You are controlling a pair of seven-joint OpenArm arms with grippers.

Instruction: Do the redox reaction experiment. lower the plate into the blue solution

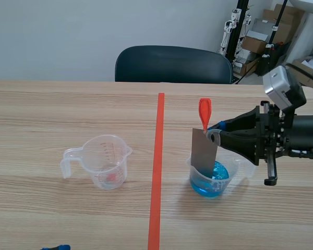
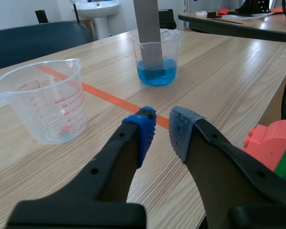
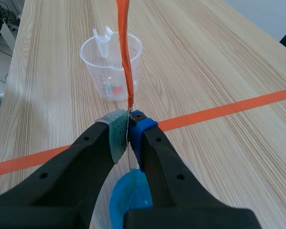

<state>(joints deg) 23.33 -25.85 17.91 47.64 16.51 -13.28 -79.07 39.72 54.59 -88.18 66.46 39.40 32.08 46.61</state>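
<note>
Metal: grey plate, thin, stiff, light, likely slick.
Hold: my right gripper clamps its top edge, below the orange tab.
Solution: blue solution, directly beneath my grip.

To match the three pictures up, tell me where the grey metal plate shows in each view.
Scene view: the plate hangs right of the tape line, its lower end in the beaker, held by the right gripper.
Left wrist view: the plate is far ahead of the left gripper, standing in the blue solution.
Right wrist view: the plate is edge-on between the pads.
Shared landmark: the clear measuring cup.
</note>
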